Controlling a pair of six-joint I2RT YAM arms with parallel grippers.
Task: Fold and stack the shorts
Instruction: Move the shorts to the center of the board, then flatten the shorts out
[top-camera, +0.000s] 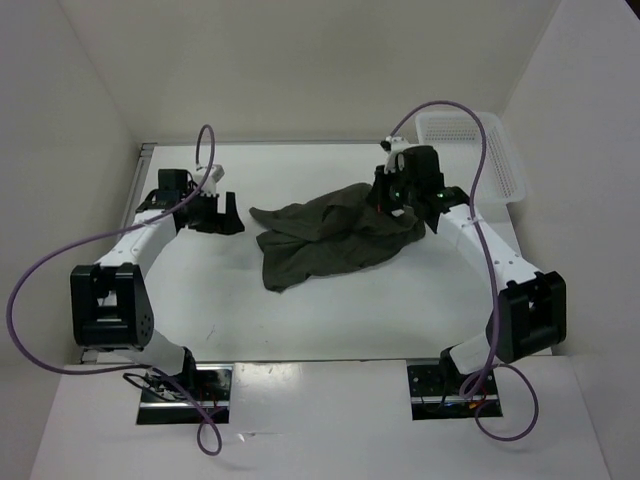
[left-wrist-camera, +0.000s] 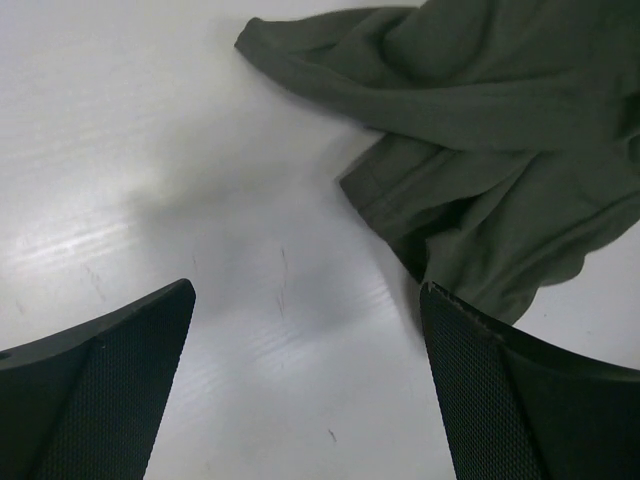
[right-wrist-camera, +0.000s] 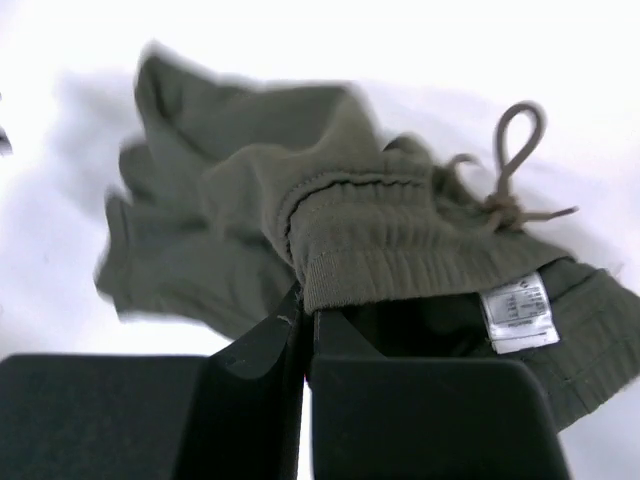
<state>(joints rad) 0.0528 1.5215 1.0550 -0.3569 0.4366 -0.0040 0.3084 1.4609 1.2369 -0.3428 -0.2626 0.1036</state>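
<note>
Right wrist view: the right pincer (right-wrist-camera: 305, 312) pinches the ribbed waistband (right-wrist-camera: 380, 250) of the shorts (right-wrist-camera: 230, 190), its fingers pressed together. A white label (right-wrist-camera: 515, 315) sits just beside it and the drawstring (right-wrist-camera: 520, 130) loops beyond. The left pincer (left-wrist-camera: 305, 290) gapes wide over bare tabletop (left-wrist-camera: 150, 150), apart from the cloth, which lies crumpled mid-tabletop. A white basket (top-camera: 450, 125) stands at the far right corner.

The top view looks steeply down from above and behind the arm bases (top-camera: 185, 385), far enough to hold the whole table (top-camera: 330, 310). The left wrist view sits low and close, the shorts (left-wrist-camera: 480, 130) at its 1 o'clock. The right wrist view presses closest, on the waistband (right-wrist-camera: 390, 250). All three share the shorts.
</note>
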